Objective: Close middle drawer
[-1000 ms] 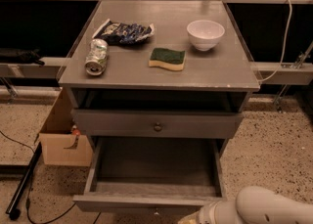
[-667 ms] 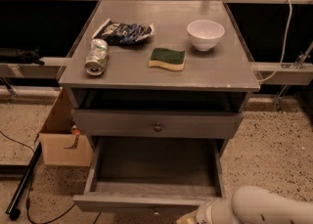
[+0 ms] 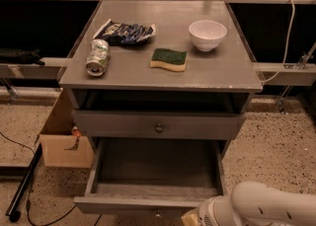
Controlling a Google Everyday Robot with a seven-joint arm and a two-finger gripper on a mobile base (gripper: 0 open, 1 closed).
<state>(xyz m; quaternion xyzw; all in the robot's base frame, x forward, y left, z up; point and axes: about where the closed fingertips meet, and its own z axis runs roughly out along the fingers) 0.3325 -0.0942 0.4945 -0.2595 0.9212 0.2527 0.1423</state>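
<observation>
The middle drawer (image 3: 153, 166) stands pulled far out of the grey cabinet, its bare grey inside showing. Its flat front (image 3: 133, 204) lies near the bottom edge of the camera view. Above it is the upper drawer front (image 3: 123, 124) with a dark round knob (image 3: 159, 128), which sits pushed in. My white arm (image 3: 269, 205) comes in from the bottom right. My gripper (image 3: 193, 218) is at the bottom edge, right by the right end of the open drawer's front, mostly cut off by the frame.
On the cabinet top (image 3: 217, 69) lie a crushed can (image 3: 97, 57), a dark snack bag (image 3: 126, 31), a green-and-yellow sponge (image 3: 169, 58) and a white bowl (image 3: 207, 34). A cardboard box (image 3: 61, 138) stands on the floor to the left, with a black pole (image 3: 22, 188) beside it.
My arm has shifted a little to the left and up, closer to the drawer front's right end. The drawer has not moved.
</observation>
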